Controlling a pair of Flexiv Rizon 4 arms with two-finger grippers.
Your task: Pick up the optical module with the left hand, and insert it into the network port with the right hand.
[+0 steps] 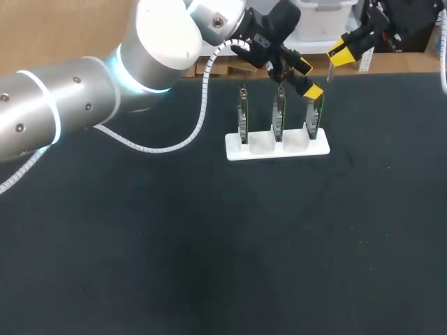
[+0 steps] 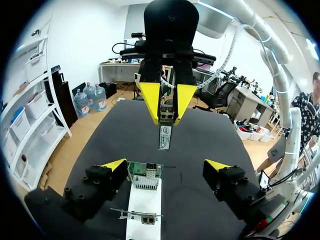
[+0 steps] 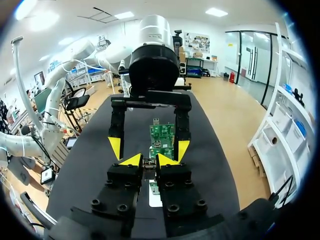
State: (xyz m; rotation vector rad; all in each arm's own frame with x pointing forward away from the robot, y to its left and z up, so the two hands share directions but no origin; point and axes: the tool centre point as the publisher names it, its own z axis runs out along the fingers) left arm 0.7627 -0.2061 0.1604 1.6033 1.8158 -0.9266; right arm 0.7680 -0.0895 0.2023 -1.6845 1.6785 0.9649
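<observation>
Optical module (image 2: 165, 134) clamped in my right gripper (image 2: 166, 120), clear of the white stand (image 2: 145, 207); left jaws released.
Head view: my left gripper (image 1: 309, 78) stands over the stand's right-hand circuit board (image 1: 313, 117), fingers spread. My right gripper (image 1: 338, 54) sits beyond that end of the stand, and the module shows only as a thin sliver hanging from it. Left wrist view: my open fingers (image 2: 116, 165) flank the stand's end board (image 2: 145, 175) without touching it. The module hangs upright past that board, pinched from both sides. Right wrist view: my right gripper (image 3: 149, 161) is closed on the module, with the stand's boards (image 3: 162, 135) ahead between the left arm's parted fingers (image 3: 115, 147).
</observation>
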